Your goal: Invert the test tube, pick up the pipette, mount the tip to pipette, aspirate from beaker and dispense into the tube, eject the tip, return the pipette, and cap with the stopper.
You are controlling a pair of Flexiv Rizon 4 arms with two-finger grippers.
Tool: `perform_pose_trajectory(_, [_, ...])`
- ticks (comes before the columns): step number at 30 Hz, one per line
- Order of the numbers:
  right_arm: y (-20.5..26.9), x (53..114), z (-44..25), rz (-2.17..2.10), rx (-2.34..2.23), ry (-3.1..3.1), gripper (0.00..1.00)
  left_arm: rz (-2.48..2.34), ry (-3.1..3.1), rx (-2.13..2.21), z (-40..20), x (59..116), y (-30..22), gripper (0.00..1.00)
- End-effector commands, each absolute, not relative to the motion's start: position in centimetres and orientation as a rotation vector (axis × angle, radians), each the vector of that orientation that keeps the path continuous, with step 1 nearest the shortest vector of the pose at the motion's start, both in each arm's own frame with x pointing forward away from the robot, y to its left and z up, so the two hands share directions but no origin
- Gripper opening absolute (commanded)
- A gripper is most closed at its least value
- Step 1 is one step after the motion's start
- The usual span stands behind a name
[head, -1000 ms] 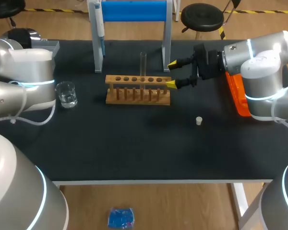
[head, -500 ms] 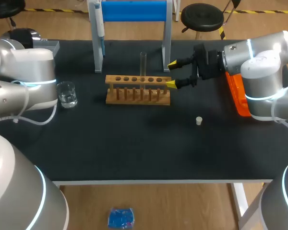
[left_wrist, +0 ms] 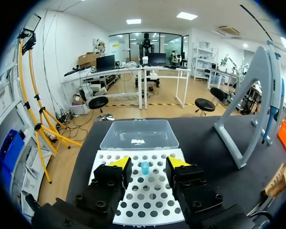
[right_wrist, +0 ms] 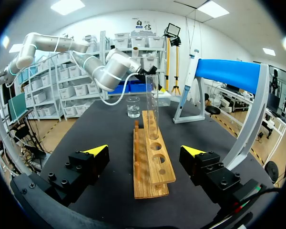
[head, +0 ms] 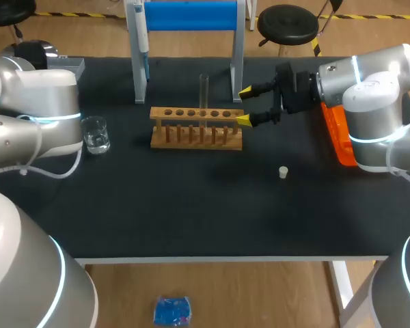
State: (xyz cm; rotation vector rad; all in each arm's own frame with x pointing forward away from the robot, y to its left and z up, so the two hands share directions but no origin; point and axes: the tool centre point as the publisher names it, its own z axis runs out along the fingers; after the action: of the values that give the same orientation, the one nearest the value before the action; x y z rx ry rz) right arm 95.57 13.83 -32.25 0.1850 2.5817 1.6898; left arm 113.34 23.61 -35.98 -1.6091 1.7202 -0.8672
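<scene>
The right gripper (head: pixel 245 106) is open, one finger on each side of the rack's (head: pixel 197 127) end, not touching it; the tube (head: pixel 204 91) stands upright in the rack; the stopper (head: pixel 283 172) lies apart on the table (head: pixel 191 205); the pipette (head: pixel 142 34) hangs on the stand (head: pixel 238 55); the beaker (head: pixel 94 134) is near the left arm; the left gripper (left_wrist: pixel 148 162) is open over a white tray (left_wrist: pixel 148 195), with one blue tip (left_wrist: pixel 145 167) between its fingers.

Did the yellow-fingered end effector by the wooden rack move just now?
No. The right end effector is in the same spot as before, at the right end of the rack, with its fingers open.
</scene>
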Motion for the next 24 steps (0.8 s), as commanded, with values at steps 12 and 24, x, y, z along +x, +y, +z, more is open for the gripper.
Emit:
perform_pose_trajectory(12, [13.79, 95.48, -32.2, 1.689, 0.186, 2.58, 1.0, -0.861, 1.718, -1.616, -36.39, 113.84, 23.67, 0.44])
perform_pose_trajectory(24, [13.79, 95.48, -32.2, 1.689, 0.186, 2.58, 1.0, -0.857, 1.721, -1.617, -36.45, 113.98, 23.62, 0.42])
